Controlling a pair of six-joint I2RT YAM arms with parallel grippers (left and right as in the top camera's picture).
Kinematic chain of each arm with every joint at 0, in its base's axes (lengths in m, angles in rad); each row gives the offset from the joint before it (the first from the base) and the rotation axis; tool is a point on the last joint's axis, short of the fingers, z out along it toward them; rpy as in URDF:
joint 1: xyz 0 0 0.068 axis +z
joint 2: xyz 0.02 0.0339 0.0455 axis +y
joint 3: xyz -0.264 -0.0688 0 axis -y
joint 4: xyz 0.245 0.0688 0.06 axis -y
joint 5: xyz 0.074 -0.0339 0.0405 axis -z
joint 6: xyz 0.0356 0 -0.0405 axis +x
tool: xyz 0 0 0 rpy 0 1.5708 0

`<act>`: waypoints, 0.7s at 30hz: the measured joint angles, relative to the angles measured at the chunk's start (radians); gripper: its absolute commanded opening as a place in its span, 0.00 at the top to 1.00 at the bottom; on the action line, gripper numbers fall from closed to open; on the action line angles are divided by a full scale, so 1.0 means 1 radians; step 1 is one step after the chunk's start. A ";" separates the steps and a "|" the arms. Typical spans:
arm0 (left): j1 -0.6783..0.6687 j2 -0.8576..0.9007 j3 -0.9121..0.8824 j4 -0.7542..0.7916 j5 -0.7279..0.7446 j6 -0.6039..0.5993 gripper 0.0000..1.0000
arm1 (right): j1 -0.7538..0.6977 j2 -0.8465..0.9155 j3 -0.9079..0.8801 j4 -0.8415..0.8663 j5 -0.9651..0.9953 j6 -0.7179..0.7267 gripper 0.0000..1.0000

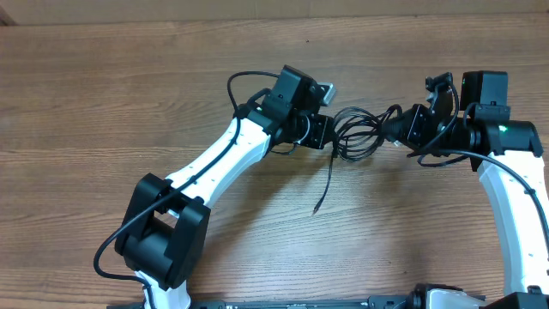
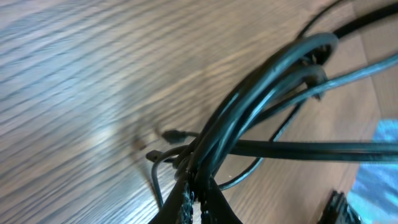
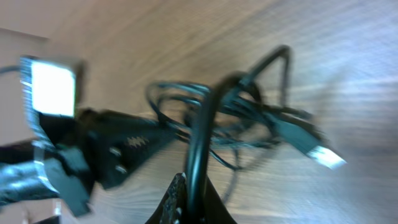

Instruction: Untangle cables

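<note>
The cables (image 1: 360,133) form a small tangle of thin black loops held between both grippers above the wooden table (image 1: 129,94). My left gripper (image 1: 326,133) is shut on the bundle's left side. In the left wrist view its jaws (image 2: 198,200) pinch several black strands (image 2: 261,93) that fan up and to the right. My right gripper (image 1: 400,129) is shut on the right side. Its jaws (image 3: 196,202) clamp one black cord (image 3: 200,130) that arches upward. A silver-tipped plug (image 3: 326,157) sticks out to the right. One loose end (image 1: 322,193) trails toward the front of the table.
The left arm (image 1: 206,163) runs from the front left and the right arm (image 1: 515,197) comes up the right edge. Thicker black arm cables loop beside both arms. The left gripper's body (image 3: 118,152) fills the left of the right wrist view.
</note>
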 measured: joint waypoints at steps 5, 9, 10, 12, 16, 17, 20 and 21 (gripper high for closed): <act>0.039 0.000 0.000 -0.008 -0.038 -0.046 0.77 | 0.000 0.000 0.000 -0.036 0.045 -0.014 0.96; 0.059 0.000 0.000 -0.012 -0.051 -0.079 0.28 | 0.000 0.000 0.000 -0.022 -0.001 -0.053 0.96; 0.064 0.000 0.000 -0.015 -0.055 -0.084 0.25 | 0.000 0.000 0.000 -0.020 -0.018 -0.068 0.96; 0.066 0.000 0.000 -0.019 -0.060 -0.096 0.18 | 0.000 0.000 0.000 -0.017 -0.052 -0.105 0.96; 0.065 0.000 0.000 -0.030 -0.059 -0.102 0.16 | 0.000 0.000 0.000 -0.017 -0.087 -0.166 0.96; 0.065 0.000 0.000 -0.031 -0.059 -0.102 0.15 | 0.000 0.000 0.000 -0.017 -0.092 -0.173 0.96; 0.065 0.000 0.000 -0.031 -0.057 -0.102 0.12 | 0.000 0.000 0.000 -0.017 -0.099 -0.192 0.95; 0.065 0.000 0.000 -0.031 -0.054 -0.104 0.11 | 0.000 0.000 0.000 -0.017 -0.100 -0.195 0.92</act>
